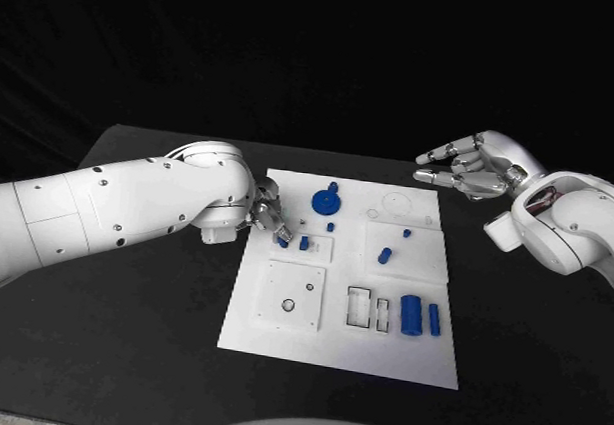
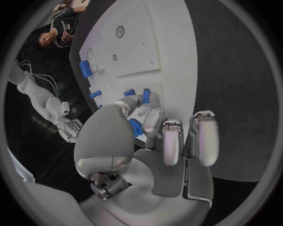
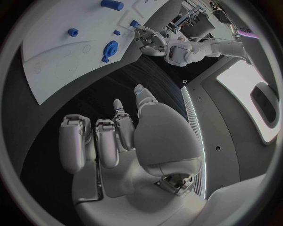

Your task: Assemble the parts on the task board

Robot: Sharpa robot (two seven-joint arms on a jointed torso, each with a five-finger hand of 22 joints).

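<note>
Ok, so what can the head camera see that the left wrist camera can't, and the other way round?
Head view: the whole of the blue toothed gear wheel at the far end of the white task board, partly hidden by the hand in the left wrist view. Left wrist view: the left hand pinching a small blue piece between thumb and finger; from the head that grip is too small to make out. Both: the board, the fat blue cylinder, the left hand, and the right hand, curled, holding nothing, past the board's far corner.

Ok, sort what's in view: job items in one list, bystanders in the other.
Job:
task board
blue gear
blue cylinder
small blue piece pinched by left hand
right hand, holding nothing, off the board

Just there:
black table
</note>
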